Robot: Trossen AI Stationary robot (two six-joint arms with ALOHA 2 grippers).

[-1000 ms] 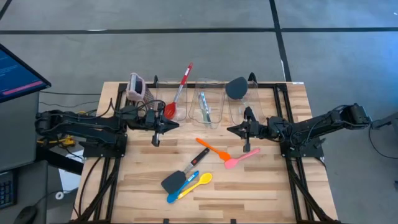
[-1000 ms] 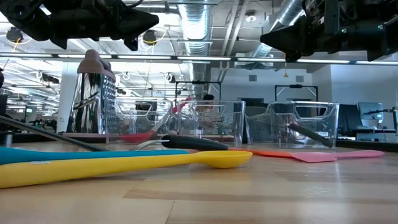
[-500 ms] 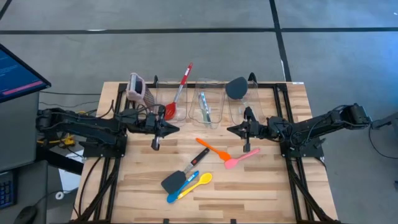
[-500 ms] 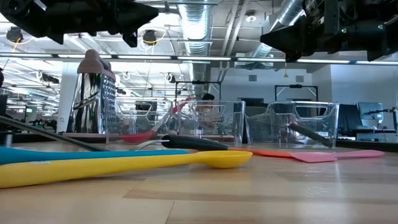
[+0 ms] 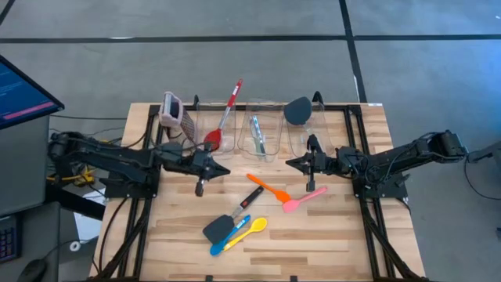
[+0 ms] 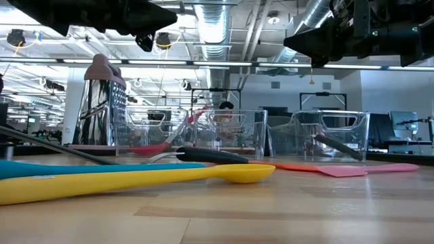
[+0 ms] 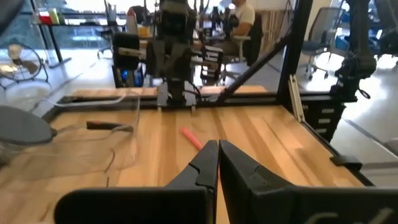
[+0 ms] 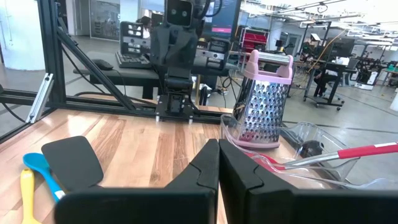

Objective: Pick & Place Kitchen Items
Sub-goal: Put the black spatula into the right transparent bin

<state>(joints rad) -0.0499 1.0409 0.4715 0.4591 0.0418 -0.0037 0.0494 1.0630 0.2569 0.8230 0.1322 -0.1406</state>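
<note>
Left gripper (image 5: 206, 169) is clenched on nothing, hovering over the wooden worktop (image 5: 329, 235) just in front of the bins; it's slid a little toward the middle since a second ago. The black spatula (image 5: 227, 222), blue spoon (image 5: 228, 236) and yellow spoon (image 5: 247, 230) lie bunched near the front edge, well clear of it. Orange spatula (image 5: 268, 189) and pink spatula (image 5: 302, 199) sit mid-table, beside the right gripper (image 5: 308, 164), also clenched empty.

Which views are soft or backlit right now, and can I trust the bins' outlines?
Low view: the near yellow spoon is blurred, the arms dark against bright ceiling lights. Left wrist view: soft throughout, one clear bin barely outlined. High view: evenly lit, all three bins faint. Right wrist view: the grater is sharp.
</note>
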